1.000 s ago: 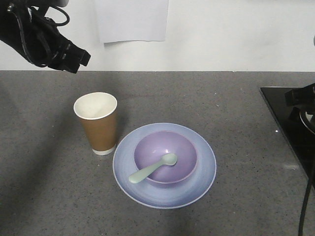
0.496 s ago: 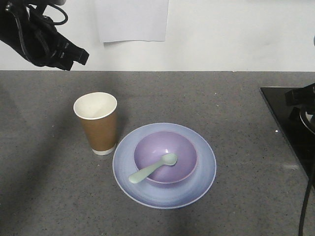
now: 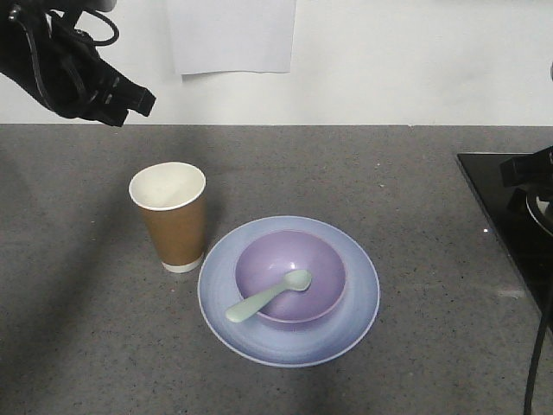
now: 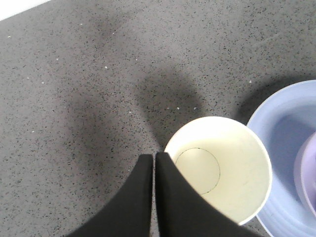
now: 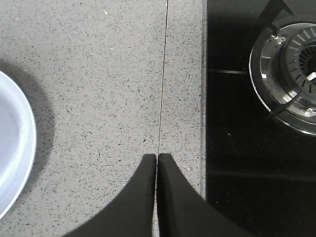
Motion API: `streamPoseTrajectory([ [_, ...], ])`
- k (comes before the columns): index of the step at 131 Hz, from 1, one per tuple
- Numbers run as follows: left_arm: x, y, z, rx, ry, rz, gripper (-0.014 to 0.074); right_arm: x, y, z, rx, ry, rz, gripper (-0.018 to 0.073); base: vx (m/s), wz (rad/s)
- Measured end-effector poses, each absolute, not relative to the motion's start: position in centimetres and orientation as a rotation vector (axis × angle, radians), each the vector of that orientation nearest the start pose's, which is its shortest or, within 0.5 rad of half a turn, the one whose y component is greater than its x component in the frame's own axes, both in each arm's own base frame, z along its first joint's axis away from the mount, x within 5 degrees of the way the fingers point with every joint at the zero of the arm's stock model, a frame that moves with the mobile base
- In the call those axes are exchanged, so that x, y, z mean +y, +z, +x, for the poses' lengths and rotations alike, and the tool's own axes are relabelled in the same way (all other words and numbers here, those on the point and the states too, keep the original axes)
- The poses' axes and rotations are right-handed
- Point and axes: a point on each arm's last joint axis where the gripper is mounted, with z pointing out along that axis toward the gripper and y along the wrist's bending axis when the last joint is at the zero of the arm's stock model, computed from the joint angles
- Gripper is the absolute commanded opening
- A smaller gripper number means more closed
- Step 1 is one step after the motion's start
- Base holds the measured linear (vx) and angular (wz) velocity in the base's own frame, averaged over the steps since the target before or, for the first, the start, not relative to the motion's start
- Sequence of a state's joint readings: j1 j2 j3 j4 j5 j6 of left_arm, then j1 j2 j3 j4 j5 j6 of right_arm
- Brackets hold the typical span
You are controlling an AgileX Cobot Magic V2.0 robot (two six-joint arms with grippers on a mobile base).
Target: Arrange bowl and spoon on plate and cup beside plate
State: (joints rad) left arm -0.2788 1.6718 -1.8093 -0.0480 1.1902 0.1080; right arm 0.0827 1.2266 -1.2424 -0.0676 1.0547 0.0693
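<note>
Left wrist view shows the left claw (image 4: 154, 163) pressed closed on nothing, its tips above the near rim of the cup (image 4: 218, 168), which stands upright on the grey worktop (image 4: 74, 89). Just right of the cup lies the plate (image 3: 363, 303), carrying the bowl (image 3: 324, 259) with the spoon (image 3: 268, 296) propped inside. The right claw (image 5: 156, 163) is likewise closed and empty, between the plate and a black stove (image 5: 247, 123).
</note>
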Motion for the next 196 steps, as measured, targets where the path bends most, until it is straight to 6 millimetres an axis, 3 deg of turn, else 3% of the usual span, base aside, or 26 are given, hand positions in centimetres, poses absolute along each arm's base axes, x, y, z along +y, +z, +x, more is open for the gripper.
streamPoseTrajectory([
  [43, -10.2, 40.1, 34.4, 2.497, -0.127, 0.484, -0.0008, 1.5, 37.6, 24.1, 2.519, -0.026, -0.035, -0.0007, 0.0, 0.0],
  [61, -9.5, 40.9, 33.9, 2.47, -0.036, 0.486, -0.0008, 1.5, 37.6, 24.1, 2.519, -0.026, -0.035, -0.0007, 0.0, 0.0],
  [82, -7.6, 42.9, 30.0, 2.37, 0.038, 0.455, -0.0008, 1.5, 37.6, 24.1, 2.519, -0.026, -0.035, -0.0007, 0.0, 0.0],
  [101, -5.5, 42.8, 25.9, 2.23, 0.008, 0.316, -0.0008, 1.5, 37.6, 24.1, 2.519, -0.026, -0.035, -0.0007, 0.0, 0.0],
  [117, -3.9, 40.6, 22.0, 2.1, -0.017, 0.225, -0.0008, 1.5, 37.6, 24.1, 2.519, -0.026, -0.035, -0.0007, 0.0, 0.0],
  [144, -2.2, 34.2, 15.9, 1.906, -0.052, 0.158, -0.0008, 1.5, 37.6, 24.1, 2.519, -0.026, -0.035, -0.0007, 0.0, 0.0],
  [168, -1.1, 28.9, 11.8, 1.852, -0.053, 0.089, -0.0008, 1.5, 37.6, 24.1, 2.519, -0.026, -0.035, -0.0007, 0.0, 0.0],
  [196, -0.2, 24.7, 8.7, 1.822, -0.023, 0.015, -0.0008, 1.5, 37.6, 24.1, 2.519, -0.026, -0.035, -0.0007, 0.0, 0.0],
])
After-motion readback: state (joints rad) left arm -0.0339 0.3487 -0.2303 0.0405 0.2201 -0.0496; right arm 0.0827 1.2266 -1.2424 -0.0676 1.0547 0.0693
